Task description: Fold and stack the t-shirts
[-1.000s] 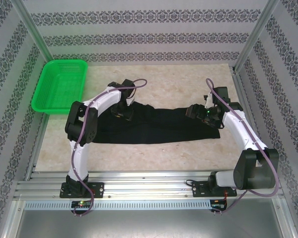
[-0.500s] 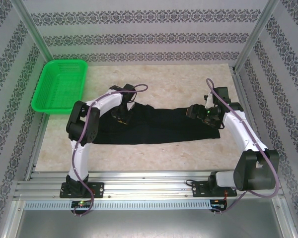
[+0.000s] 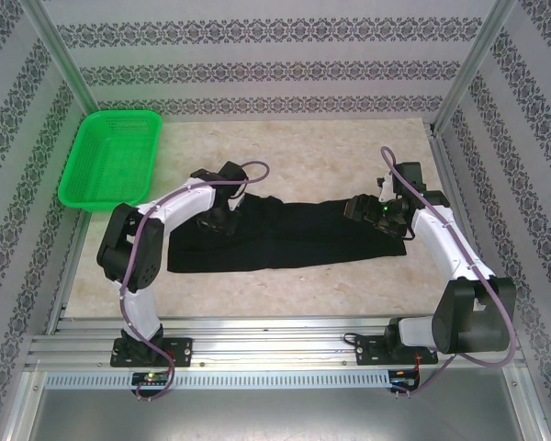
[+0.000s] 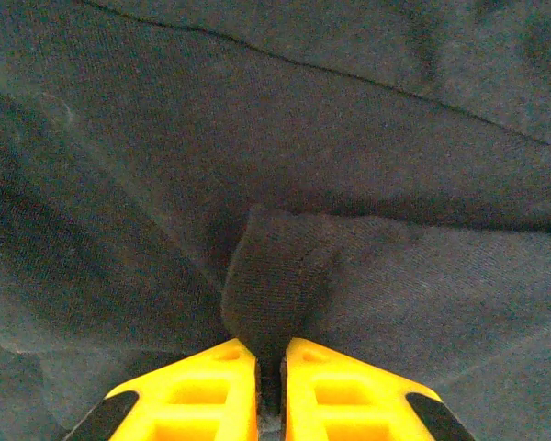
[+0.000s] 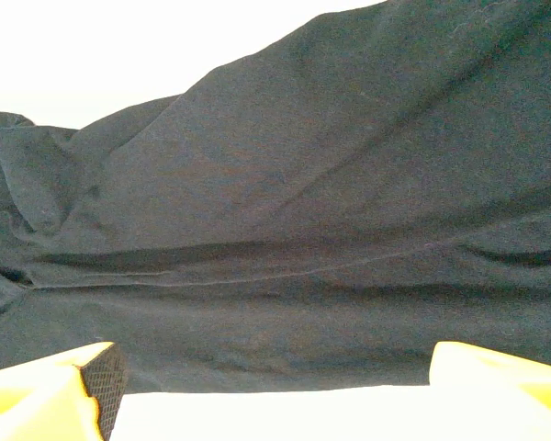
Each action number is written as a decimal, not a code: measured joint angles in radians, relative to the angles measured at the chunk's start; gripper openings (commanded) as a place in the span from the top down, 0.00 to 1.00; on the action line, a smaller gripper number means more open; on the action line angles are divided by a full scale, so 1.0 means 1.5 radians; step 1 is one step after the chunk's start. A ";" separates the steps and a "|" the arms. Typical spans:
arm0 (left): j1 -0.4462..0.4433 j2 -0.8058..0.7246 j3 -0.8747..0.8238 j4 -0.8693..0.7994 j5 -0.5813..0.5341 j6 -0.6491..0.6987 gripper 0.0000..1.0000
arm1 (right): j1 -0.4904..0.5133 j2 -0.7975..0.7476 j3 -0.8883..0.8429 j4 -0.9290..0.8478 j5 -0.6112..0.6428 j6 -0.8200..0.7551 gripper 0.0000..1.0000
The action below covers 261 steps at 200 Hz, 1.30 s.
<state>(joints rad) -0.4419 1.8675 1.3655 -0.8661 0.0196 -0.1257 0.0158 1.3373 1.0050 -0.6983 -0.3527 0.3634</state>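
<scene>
— Black short-sleeved soft fabric t-shirt (image 3: 303,241): laid as a long band across the middle of the pale speckled table (image 3: 331,156), well apart from the green plastic mesh basket (image 3: 110,156) at the far left. What is logged as changed?

— The left arm's elbow has been swung out to the left over the last second. The left gripper (image 3: 219,220) has been drawn slightly nearward at the band's left end. The shirt's near-left corner is now seen a little further left than before. The right gripper (image 3: 367,209) and its arm are unchanged.

— Pincer states?

— Left: closed tight on a raised pinch of black cloth (image 4: 266,285), seen between the yellow fingers (image 4: 193,395) in the left wrist view. Right: spread wide, one finger at each lower corner of its wrist view, cloth lying beneath, nothing clamped.

— Meaning for the task?

— A pull or straightening of the left end is judged to be in hand. The shirt looks already narrowed lengthwise. The cross fold is not yet done and no stack is formed, so the task is judged to be at an early-to-middle stage.

— Hidden or unclear?

— Which face of the shirt is up cannot be told. The number of layers in the band cannot be told. Parts of the far edge are covered by the left arm and the right gripper. Whether the right fingertips touch the cloth cannot be told.
</scene>
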 measured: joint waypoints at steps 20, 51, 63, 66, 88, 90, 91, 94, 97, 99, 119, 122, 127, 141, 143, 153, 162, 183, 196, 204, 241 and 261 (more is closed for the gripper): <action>-0.011 -0.010 -0.024 0.019 -0.014 -0.009 0.86 | 0.000 0.000 0.000 0.000 0.000 0.000 0.14; -0.026 -0.048 -0.077 0.051 -0.039 -0.024 0.85 | 0.000 0.000 0.000 0.000 0.000 0.000 0.14; -0.032 -0.069 -0.096 0.061 -0.050 -0.028 0.80 | 0.000 0.000 -0.001 0.000 0.002 0.000 0.14; -0.034 -0.075 -0.102 0.064 -0.052 -0.029 0.77 | 0.000 0.000 -0.001 0.000 0.002 0.000 0.14; -0.048 -0.109 -0.135 0.080 -0.066 -0.043 0.53 | 0.000 0.001 -0.005 0.000 0.003 0.002 0.14; -0.049 -0.110 -0.137 0.082 -0.067 -0.046 0.53 | 0.000 0.001 -0.005 0.000 0.003 0.002 0.14; -0.050 -0.112 -0.139 0.082 -0.067 -0.048 0.53 | 0.000 0.001 -0.006 0.000 0.003 0.002 0.14; -0.050 -0.114 -0.142 0.083 -0.068 -0.048 0.53 | 0.000 0.001 -0.006 0.001 0.003 0.003 0.14; -0.050 -0.116 -0.145 0.084 -0.069 -0.051 0.53 | 0.000 0.001 -0.007 0.001 0.002 0.003 0.14; -0.051 -0.118 -0.147 0.085 -0.070 -0.053 0.52 | 0.000 0.001 -0.007 0.001 0.003 0.003 0.14; -0.052 -0.129 -0.163 0.091 -0.074 -0.064 0.49 | 0.000 0.001 -0.009 0.001 0.003 0.003 0.14; -0.052 -0.132 -0.165 0.092 -0.073 -0.064 0.47 | 0.000 0.001 -0.009 0.002 0.003 0.003 0.14; -0.052 -0.136 -0.168 0.095 -0.071 -0.067 0.46 | 0.000 0.001 -0.009 0.003 0.003 0.003 0.14; -0.052 -0.153 -0.171 0.100 -0.061 -0.073 0.43 | 0.000 0.001 -0.009 0.004 0.002 0.003 0.14; -0.052 -0.156 -0.171 0.101 -0.058 -0.073 0.43 | 0.000 0.001 -0.009 0.005 0.003 0.003 0.14; -0.052 -0.165 -0.166 0.104 -0.046 -0.075 0.41 | 0.000 0.001 -0.009 0.006 0.003 0.003 0.14; -0.052 -0.164 -0.152 0.104 -0.031 -0.077 0.41 | 0.000 0.001 -0.009 0.006 0.002 0.003 0.14; -0.052 -0.138 -0.110 0.105 0.005 -0.077 0.42 | 0.000 0.001 -0.009 0.007 0.003 0.003 0.14; -0.053 -0.112 -0.086 0.106 0.017 -0.080 0.45 | 0.000 0.001 -0.009 0.007 0.002 0.002 0.14; -0.054 -0.093 -0.074 0.105 0.019 -0.083 0.46 | -0.001 0.001 -0.009 0.007 0.002 0.003 0.14; -0.054 -0.010 -0.037 0.099 0.010 -0.101 0.52 | -0.001 0.001 -0.012 0.008 0.002 0.002 0.14; -0.054 0.004 -0.037 0.096 0.003 -0.102 0.55 | -0.001 0.000 -0.017 0.008 0.002 0.002 0.14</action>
<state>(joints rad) -0.5228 1.8736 1.3102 -0.7219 0.0238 -0.2790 0.0143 1.3376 0.9791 -0.6865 -0.3496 0.3668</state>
